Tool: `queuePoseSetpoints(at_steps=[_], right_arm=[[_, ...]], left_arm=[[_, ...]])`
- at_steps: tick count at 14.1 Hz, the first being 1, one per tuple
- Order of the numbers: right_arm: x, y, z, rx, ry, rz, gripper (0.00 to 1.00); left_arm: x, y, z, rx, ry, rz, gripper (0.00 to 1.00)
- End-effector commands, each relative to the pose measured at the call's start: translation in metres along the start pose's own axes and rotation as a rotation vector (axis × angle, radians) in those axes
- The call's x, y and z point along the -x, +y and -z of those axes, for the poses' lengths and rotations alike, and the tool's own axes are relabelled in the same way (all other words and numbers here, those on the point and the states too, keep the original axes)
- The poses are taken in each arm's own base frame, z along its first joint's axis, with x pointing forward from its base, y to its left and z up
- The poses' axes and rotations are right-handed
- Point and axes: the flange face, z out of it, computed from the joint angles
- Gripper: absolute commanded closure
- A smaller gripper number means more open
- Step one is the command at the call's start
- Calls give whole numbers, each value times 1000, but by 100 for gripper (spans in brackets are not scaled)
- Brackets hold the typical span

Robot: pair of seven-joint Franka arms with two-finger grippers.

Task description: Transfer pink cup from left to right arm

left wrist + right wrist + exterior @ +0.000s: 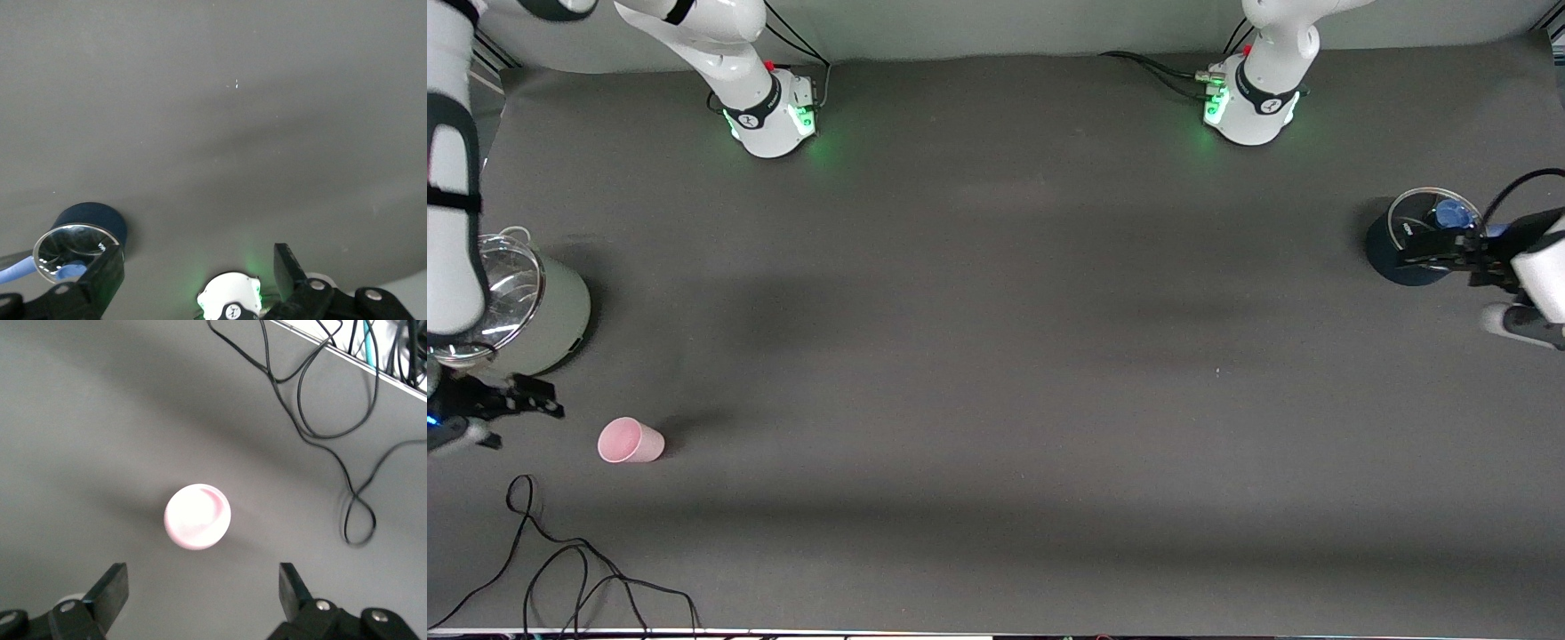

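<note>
Right gripper (529, 397) hovers spread and empty just beside your upright pink cup (631, 441) at its end of the table; left gripper (1436, 252), also spread, waits well apart over the dark pot (1396, 258)

The pink cup (631, 441) (197, 517) is a small, plain pale-pink tumbler standing upright with its mouth open upward on the dark table (996, 356), near the right arm's end, nearer the front camera than the grey-green pot (543, 311).

Right pincer (538, 397) spread wide (raised, hovering); left pincer (1423, 253) spread, raised.
</note>
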Motion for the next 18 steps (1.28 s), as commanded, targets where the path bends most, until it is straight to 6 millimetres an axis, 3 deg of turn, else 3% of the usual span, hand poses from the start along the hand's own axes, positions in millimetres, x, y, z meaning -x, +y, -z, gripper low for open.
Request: queuePoseSetpoints(at_steps=[1, 2, 5, 8, 10, 15, 18], right_arm=[[4, -49, 57, -11, -67, -116, 0], [5, -63, 72, -19, -78, -133, 0], [10, -100, 111, 8, -102, -194, 0], [26, -137, 128, 6, -94, -281, 0], [24, -163, 137, 10, -83, -299, 0], [20, -163, 162, 34, -42, -382, 0], [21, -159, 168, 66, -55, -417, 0]], left_arm=[[23, 26, -14, -78, 55, 28, 0], [27, 39, -23, -98, 79, 24, 0], [33, 49, -34, -119, 108, 36, 0], [30, 67, -36, -122, 113, 69, 0], [29, 73, -35, -126, 117, 58, 0], [30, 78, -35, -128, 111, 50, 0], [30, 94, -35, -194, 109, 16, 0]])
